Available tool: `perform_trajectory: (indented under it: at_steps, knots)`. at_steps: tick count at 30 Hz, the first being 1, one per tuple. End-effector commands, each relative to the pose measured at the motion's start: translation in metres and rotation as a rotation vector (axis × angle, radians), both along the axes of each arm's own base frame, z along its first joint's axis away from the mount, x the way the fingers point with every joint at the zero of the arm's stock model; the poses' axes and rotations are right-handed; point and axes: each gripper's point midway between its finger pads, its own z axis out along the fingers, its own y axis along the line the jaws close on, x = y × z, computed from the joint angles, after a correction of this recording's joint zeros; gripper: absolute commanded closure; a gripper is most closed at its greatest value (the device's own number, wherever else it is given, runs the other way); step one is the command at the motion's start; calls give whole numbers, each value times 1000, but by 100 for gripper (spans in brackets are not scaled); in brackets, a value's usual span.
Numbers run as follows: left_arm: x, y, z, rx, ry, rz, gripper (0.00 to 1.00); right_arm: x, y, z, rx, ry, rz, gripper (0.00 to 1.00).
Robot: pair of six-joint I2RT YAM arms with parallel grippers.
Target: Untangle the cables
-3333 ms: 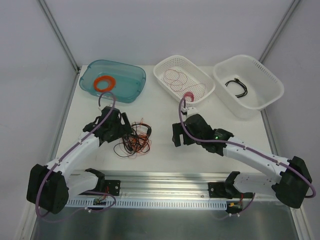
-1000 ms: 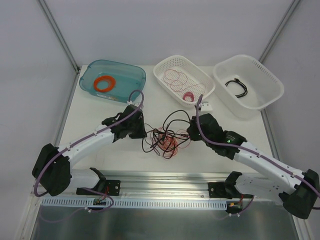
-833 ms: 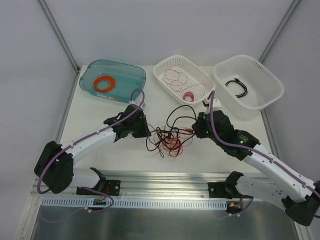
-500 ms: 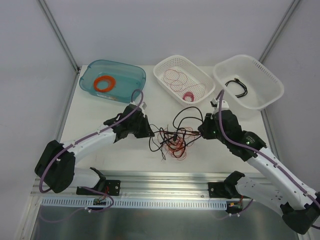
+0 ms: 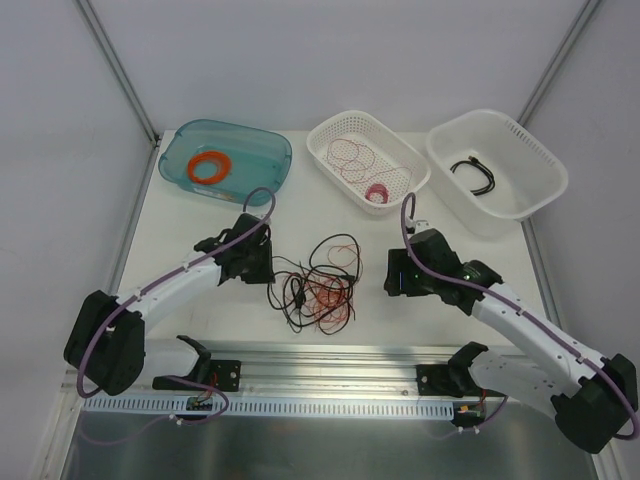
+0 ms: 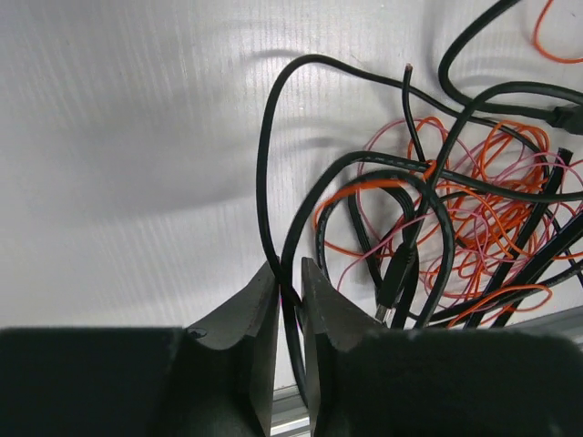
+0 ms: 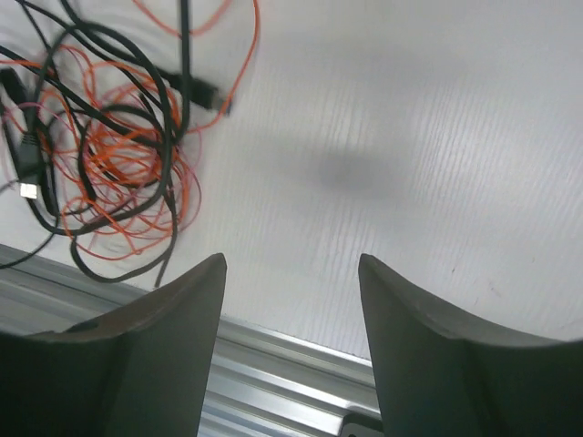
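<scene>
No readable writing in any view.

The cables lie in one loose heap at the middle of the table, toward its near edge, between the two arms. The heap is black, orange & thin pink strands, about as deep as it is wide, so no clear long axis. One black loop bulges toward the far edge, a black tail points at the near edge, and one black strand runs out sideways to the left arm.

Left gripper: jaws almost together w/ that black strand passing through the narrow gap. Can't tell if it is pinched or lying loose.

Right gripper: released, fingers wide apart, only bare table between them. It is just right of the heap and not touching it.

Top view only:
- Teal tub at the far-left corner, w/ an orange ring in it.
- White basket at mid far edge, w/ pink wire loops & a pink spool.
- Second white basket at the far-right corner, holding a short black lead.

Left wrist view only: the strand in the gap, and a black plug hanging in the tangle w/ its tip toward the cam.

All views: a metal rail along the near edge.

Right wrist view only: a black plug on the heap's right side pointing away from it, and a pale-tipped connector at the heap's left.
</scene>
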Motion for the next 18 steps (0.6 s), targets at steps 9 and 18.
perform_trajectory:
  at_steps: [9,18]
  knots:
    - [-6,-15,52,-137,-118,-86,17,66,53,41,163,-93,31,37]
    - [-12,-40,32,-109,-52,-109,1,110,95,-9,246,-7,-77,41]
